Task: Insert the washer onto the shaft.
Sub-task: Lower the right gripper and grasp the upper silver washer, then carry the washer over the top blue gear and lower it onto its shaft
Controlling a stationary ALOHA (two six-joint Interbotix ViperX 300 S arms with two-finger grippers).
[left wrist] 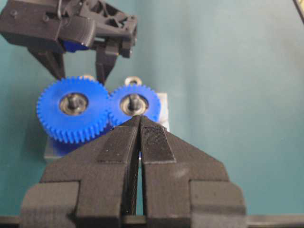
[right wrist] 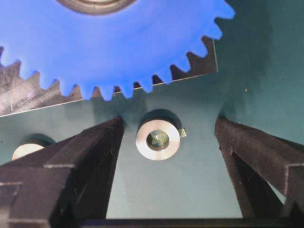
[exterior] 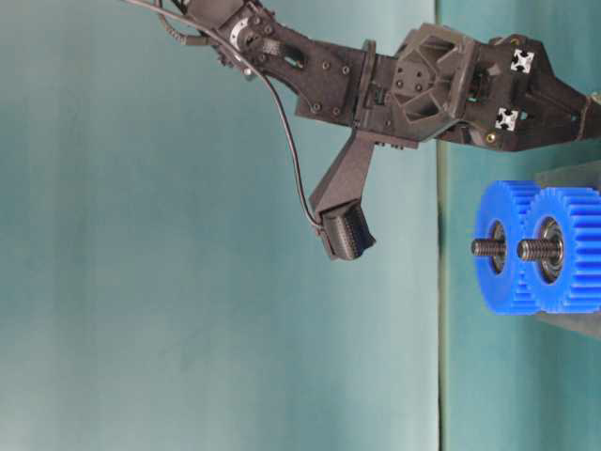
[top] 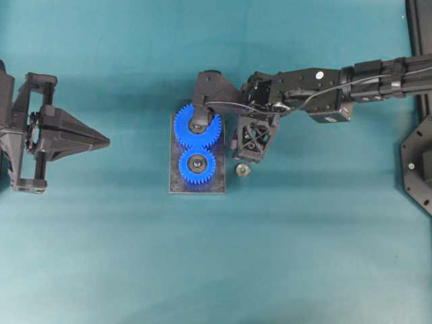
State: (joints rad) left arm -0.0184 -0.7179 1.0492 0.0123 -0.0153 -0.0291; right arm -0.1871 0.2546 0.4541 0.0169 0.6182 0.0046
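Right tool (right wrist: 168,152) spread wide, straddling the washer (right wrist: 157,140) lying flat on the bench (right wrist: 266,71) just beside the blue gear (right wrist: 128,45); left tool (left wrist: 139,124) pinched closed, empty, well apart.

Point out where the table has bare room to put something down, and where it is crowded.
Bare: the teal table along the near edge, and the stretch between the shut left tool and the grey base plate. Crowded: beside the blue plastic gears, where the open right tool straddles the small metal washer.
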